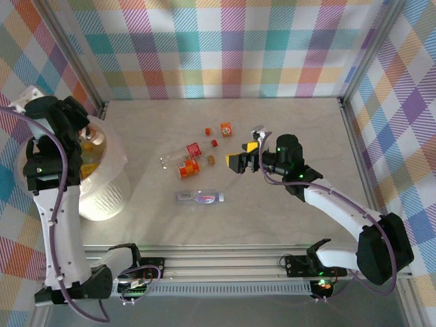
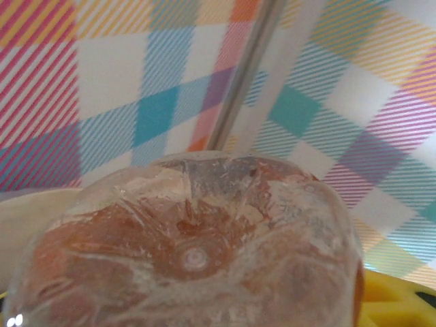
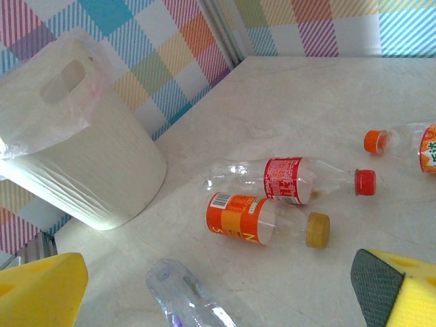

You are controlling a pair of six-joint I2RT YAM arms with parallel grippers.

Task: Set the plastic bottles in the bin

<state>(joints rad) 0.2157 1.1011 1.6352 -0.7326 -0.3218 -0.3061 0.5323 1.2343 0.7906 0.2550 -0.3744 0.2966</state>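
- Bottles (image 1: 189, 167) lie scattered mid-frame on the tabletop (image 1: 293, 122)
- Left claw (image 1: 88, 135), frame left, grips one clear bottle (image 2: 197, 252) above the bin (image 1: 102, 197)
- Right claw (image 1: 240, 155) stands wide open, empty, just right of them

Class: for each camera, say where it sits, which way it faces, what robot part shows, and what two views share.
Top external: above, behind the bases, looking down on the beige table; both arms.
Left wrist: on the left arm, facing the plaid wall past a clear plastic bottle; one yellow finger.
Right wrist: over the table, facing the round white ribbed bin; open pincer.
Shared: top and right wrist show that bin.
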